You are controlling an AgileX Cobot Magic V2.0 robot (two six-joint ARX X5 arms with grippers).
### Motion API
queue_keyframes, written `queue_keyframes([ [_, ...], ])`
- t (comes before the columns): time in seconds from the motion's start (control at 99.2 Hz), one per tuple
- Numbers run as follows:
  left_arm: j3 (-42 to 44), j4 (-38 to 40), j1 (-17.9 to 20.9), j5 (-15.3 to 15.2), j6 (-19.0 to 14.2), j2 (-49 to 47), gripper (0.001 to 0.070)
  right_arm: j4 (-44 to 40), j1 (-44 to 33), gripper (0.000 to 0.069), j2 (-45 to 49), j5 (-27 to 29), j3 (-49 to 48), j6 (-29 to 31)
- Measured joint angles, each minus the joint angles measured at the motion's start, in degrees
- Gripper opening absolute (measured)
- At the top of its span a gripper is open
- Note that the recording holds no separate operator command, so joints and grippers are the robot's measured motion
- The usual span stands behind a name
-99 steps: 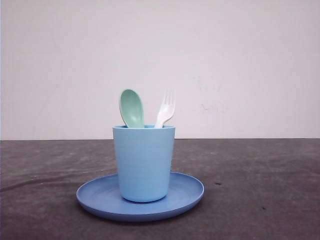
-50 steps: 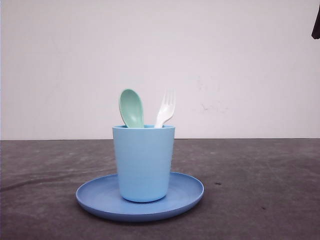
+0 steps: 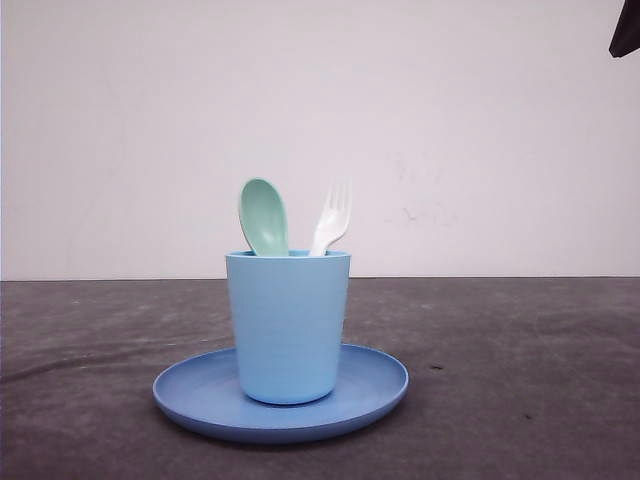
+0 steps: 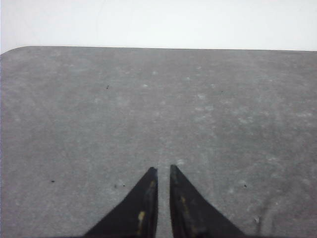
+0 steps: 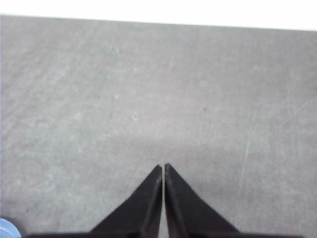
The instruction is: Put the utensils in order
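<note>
A light blue cup (image 3: 288,325) stands upright on a round blue plate (image 3: 375,385), set about at the plate's middle, on a dark grey table (image 3: 520,380) before a plain white wall (image 3: 150,130). Both utensils stand in the cup with their handles hidden inside it. The mint-green spoon (image 3: 263,216) rises from the left part of the rim, its oval bowl up and facing the camera, leaning slightly to the left. The white fork (image 3: 332,218) rises from the right part of the rim, tines up, tilted to the right. Spoon and fork stand near each other at the rim and spread apart higher up; they do not touch where they can be seen. In the front view a small dark piece (image 3: 626,30) shows at the top right corner, too little of it to say what it is. In the left wrist view the left gripper (image 4: 161,169) hangs above bare table, its two black fingers drawn close with only a thin slit between the tips and nothing held. In the right wrist view the right gripper (image 5: 163,166) also sits over bare table, its fingers nearly meeting at the tips and holding nothing; a sliver of blue (image 5: 7,228) shows at the picture's corner.
</note>
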Motion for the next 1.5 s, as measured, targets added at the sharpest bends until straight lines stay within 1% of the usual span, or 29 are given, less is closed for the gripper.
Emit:
queue_keyframes([
  [0.434,0.0,0.0,0.0,0.0,0.0,0.0,0.0018,2.7,0.0,0.0007,0.0,0.0,0.0,0.0],
  [0.555,0.0,0.0,0.0,0.0,0.0,0.0,0.0018,3.4,-1.2,0.0007,-3.0,2.6,-2.0,-0.8],
  [0.686,0.0,0.0,0.0,0.0,0.0,0.0,0.0018,4.6,-1.8,0.0007,-10.8,3.1,-9.4,-1.6],
  [0.867,0.0,0.0,0.0,0.0,0.0,0.0,0.0018,10.6,-1.8,0.0007,-23.7,2.8,-26.5,-2.1],
  [0.958,0.0,0.0,0.0,0.0,0.0,0.0,0.0018,12.9,-1.8,0.0007,-31.5,1.0,-35.4,-1.7],
  [1.008,0.0,0.0,0.0,0.0,0.0,0.0,0.0018,13.0,-1.8,0.0007,-35.8,0.1,-39.6,-1.4],
  [1.119,0.0,0.0,0.0,0.0,0.0,0.0,0.0018,12.8,-1.9,0.0007,-44.5,-0.1,-46.9,-0.7],
  [1.281,0.0,0.0,0.0,0.0,0.0,0.0,0.0018,13.3,-1.9,0.0007,-53.8,0.2,-52.5,-0.5],
  [1.331,0.0,0.0,0.0,0.0,0.0,0.0,0.0018,14.9,-2.0,0.0007,-54.6,0.2,-52.7,-0.4],
  [1.432,0.0,0.0,0.0,0.0,0.0,0.0,0.0018,15.1,-2.2,0.0007,-54.4,0.2,-53.1,-0.5],
  [1.503,0.0,0.0,0.0,0.0,0.0,0.0,0.0018,17.4,-2.3,0.0007,-54.3,0.2,-53.8,-0.4],
])
